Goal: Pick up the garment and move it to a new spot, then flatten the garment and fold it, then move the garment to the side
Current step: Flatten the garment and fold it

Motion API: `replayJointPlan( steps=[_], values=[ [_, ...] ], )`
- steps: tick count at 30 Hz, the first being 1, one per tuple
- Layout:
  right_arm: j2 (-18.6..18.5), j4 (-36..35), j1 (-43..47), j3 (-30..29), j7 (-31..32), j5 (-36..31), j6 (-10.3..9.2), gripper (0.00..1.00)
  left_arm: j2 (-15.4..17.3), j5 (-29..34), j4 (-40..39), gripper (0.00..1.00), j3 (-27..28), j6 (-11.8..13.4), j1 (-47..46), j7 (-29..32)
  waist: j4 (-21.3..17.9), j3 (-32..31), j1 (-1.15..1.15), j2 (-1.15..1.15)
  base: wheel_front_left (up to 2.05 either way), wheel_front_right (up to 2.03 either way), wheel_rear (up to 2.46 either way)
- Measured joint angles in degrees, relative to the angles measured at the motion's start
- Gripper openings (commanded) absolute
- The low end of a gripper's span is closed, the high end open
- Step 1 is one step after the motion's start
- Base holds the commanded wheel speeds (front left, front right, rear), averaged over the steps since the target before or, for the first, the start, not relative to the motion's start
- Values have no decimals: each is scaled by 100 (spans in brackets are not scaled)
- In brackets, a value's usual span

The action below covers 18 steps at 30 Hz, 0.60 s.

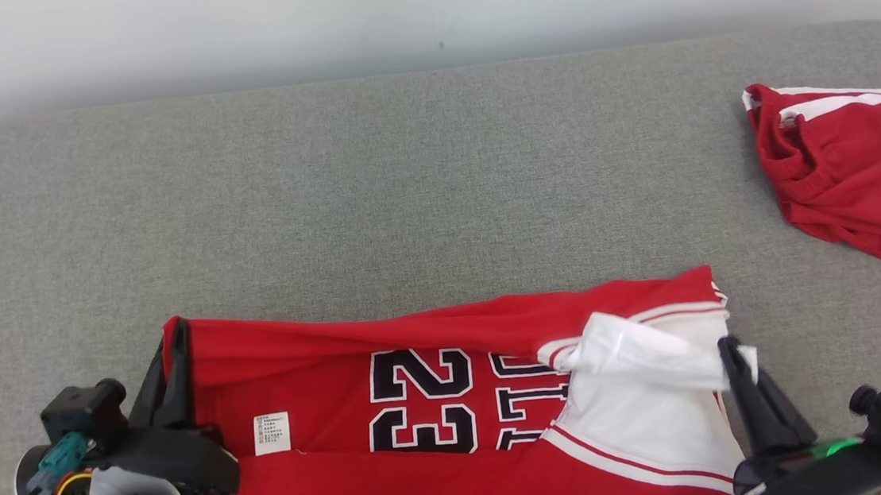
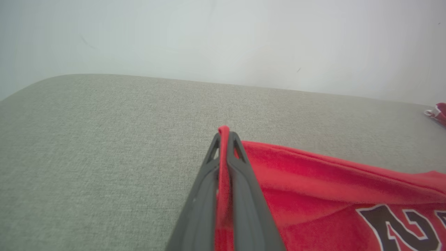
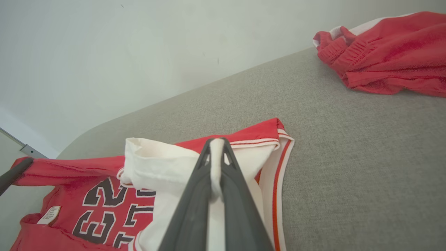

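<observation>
Here, on the near left of the grey padded surface (image 1: 435, 184), the left gripper (image 1: 176, 342) has its two dark fingers pressed together on the red left edge of the garment (image 1: 333, 480). In the left wrist view a strip of red cloth runs up between the fingers of that gripper (image 2: 224, 136) and pokes out past their tips. The garment, a red jersey, lies spread along the near edge of the surface between the two grippers. A small white care label (image 1: 272, 433) sits near its left side, and a black number 23 (image 1: 422, 401) with white outlines is in the middle. Further right, a white panel (image 1: 646, 413) with red stripes is folded over the red. The right gripper (image 1: 733, 357) is clamped on a bunched fold of this white cloth, which the right wrist view shows pinched between its fingers (image 3: 216, 144). At the far right, well apart from the jersey, lie crumpled red shorts (image 1: 856, 163) with white trim.
</observation>
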Motion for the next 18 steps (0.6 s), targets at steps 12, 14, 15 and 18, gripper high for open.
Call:
replayJointPlan(
  steps=[12,14,15,18],
  values=[
    [215,-20,449,-247,281,-344,0,0,-233,143,-443,0,279,3,687,-1,-14,-144,0,0,0,0,0],
    [221,22,470,-279,308,-398,0,31,-269,156,-441,0,316,3,723,0,16,-161,0,0,0,0,0],
    [226,22,470,-293,301,-404,0,63,-275,167,-415,28,336,3,733,-1,28,-173,0,0,0,0,0],
    [282,15,520,-356,246,-394,0,100,-313,167,-388,100,389,3,843,0,54,-217,1,0,0,0,0]
  ],
)
